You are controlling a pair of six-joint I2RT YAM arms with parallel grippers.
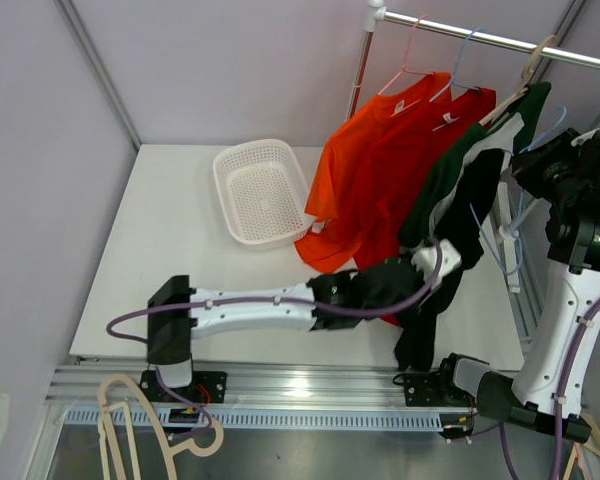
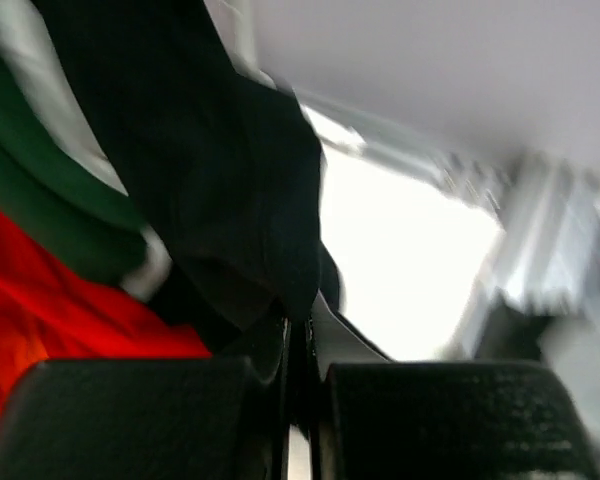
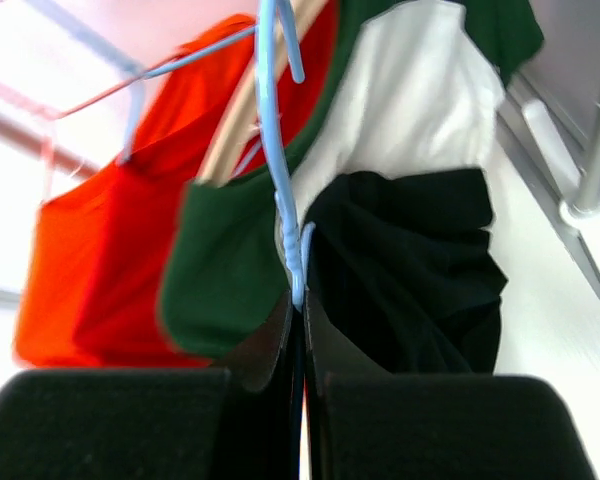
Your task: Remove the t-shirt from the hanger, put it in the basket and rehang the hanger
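Observation:
A black t-shirt hangs bunched off a light blue hanger at the right, in front of a green and white shirt. My right gripper is shut on the blue hanger's wire; its fingertips pinch the wire beside the black cloth. My left gripper reaches in from the left and is shut on the black t-shirt's lower part. The cloth runs down between the closed fingers of that gripper.
Two orange shirts hang on pink and blue hangers from the rail. A wooden hanger carries the green shirt. A white basket lies on the table's far side. Another wooden hanger lies below the near edge.

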